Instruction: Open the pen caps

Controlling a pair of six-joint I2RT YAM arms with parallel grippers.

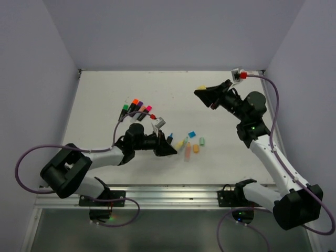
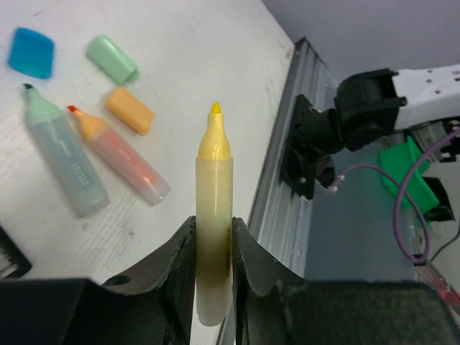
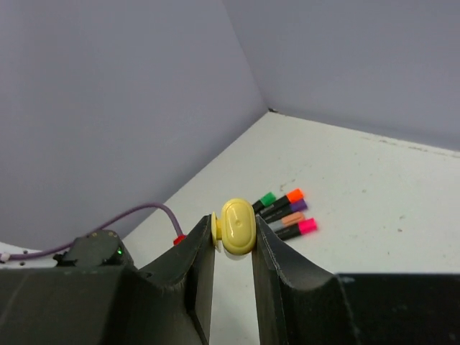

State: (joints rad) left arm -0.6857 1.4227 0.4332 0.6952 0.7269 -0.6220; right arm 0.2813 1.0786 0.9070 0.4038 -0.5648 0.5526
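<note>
My left gripper (image 2: 214, 231) is shut on an uncapped pastel yellow pen (image 2: 214, 208), low over the table with its tip pointing away from the wrist; in the top view the left gripper (image 1: 167, 145) is at mid-table. My right gripper (image 3: 236, 231) is raised at the back right and shut on the yellow cap (image 3: 237, 226), which also shows between the fingers of the right gripper (image 1: 202, 93) as a yellow cap (image 1: 201, 87). Beside the held pen lie an uncapped mint pen (image 2: 61, 162), an uncapped peach pen (image 2: 118, 159), a blue cap (image 2: 31, 52), a mint cap (image 2: 113, 59) and a peach cap (image 2: 130, 111).
Several capped black pens (image 1: 136, 108) lie fanned at the table's left, with green (image 3: 267, 199), orange (image 3: 295, 195), purple (image 3: 298, 205), peach (image 3: 293, 218) and pink (image 3: 307, 226) caps. A blue-tipped black pen (image 1: 169, 138) lies by the left gripper. The metal rail (image 2: 277, 201) runs along the near edge.
</note>
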